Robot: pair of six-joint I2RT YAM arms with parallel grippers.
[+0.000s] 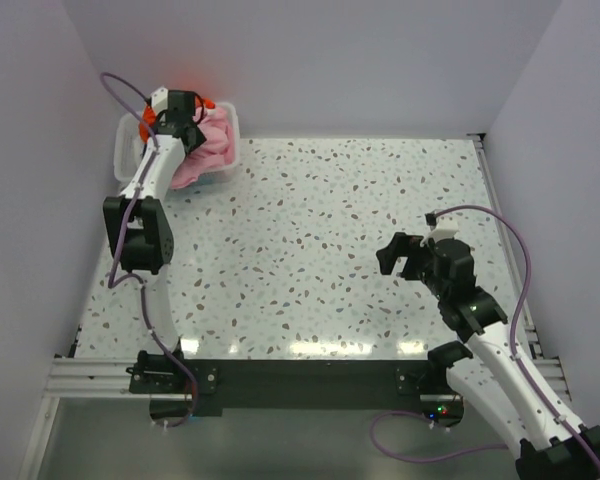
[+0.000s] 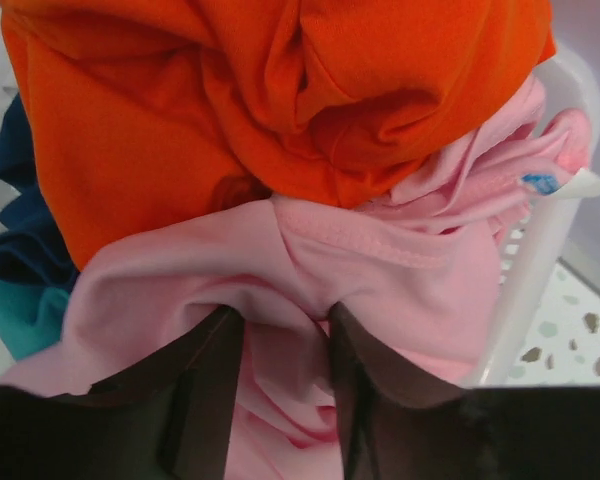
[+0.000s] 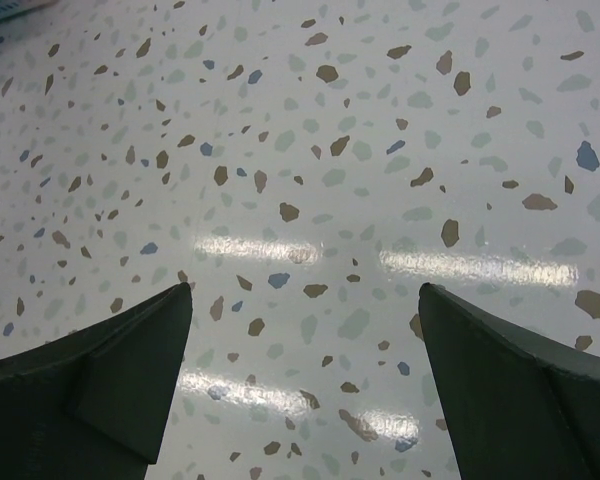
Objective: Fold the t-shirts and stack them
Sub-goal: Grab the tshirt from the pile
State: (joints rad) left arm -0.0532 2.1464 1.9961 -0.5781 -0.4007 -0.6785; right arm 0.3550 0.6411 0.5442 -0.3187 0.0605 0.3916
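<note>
Crumpled t-shirts fill a white plastic bin at the table's far left corner. A bright orange t-shirt lies on top, a light pink t-shirt under it, with dark blue and teal cloth at the left. My left gripper reaches down into the bin. A fold of the pink t-shirt lies between its closing dark fingers. My right gripper hangs open over bare table at the right, with nothing between its fingers.
The speckled terrazzo table spreads between the two arms. White walls close in on the left, back and right. A metal rail runs along the right edge, and the arm bases sit on a black bar at the near edge.
</note>
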